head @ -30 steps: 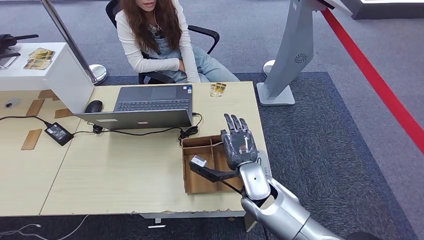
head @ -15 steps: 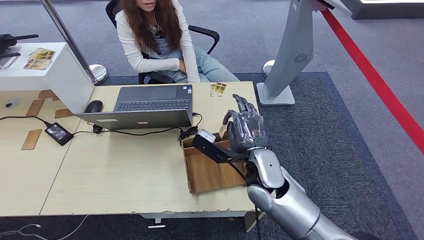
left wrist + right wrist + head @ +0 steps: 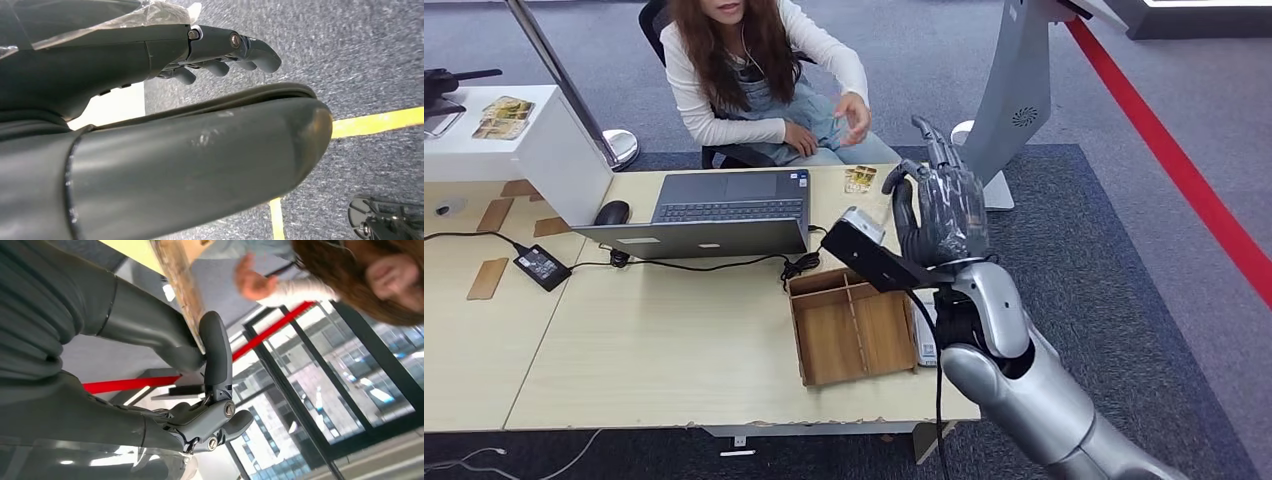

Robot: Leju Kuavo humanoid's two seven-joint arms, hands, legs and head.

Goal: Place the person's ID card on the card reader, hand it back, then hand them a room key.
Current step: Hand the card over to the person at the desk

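Note:
My right hand (image 3: 939,212) is raised above the table's right side, near the person. In the right wrist view its thumb and a finger pinch a thin wooden card (image 3: 179,282), the room key. The person (image 3: 754,70) sits behind the table with one hand (image 3: 854,117) lifted toward mine, still apart from it. A small yellowish card (image 3: 860,180) lies at the table's far edge. A small white device (image 3: 926,342) sits right of the wooden tray (image 3: 849,330), partly hidden by my arm. My left hand (image 3: 220,50) hangs over the carpet, holding nothing, fingers loosely extended.
An open laptop (image 3: 714,212) and a mouse (image 3: 611,212) stand mid-table, with a cable (image 3: 724,265) running to a power brick (image 3: 541,267). A grey kiosk stand (image 3: 1009,110) rises right of the table. Wooden cards (image 3: 486,278) lie on the left table.
My right hand has lifted out of the wooden tray and moved up and away toward the person. The person has raised one hand from the lap toward mine.

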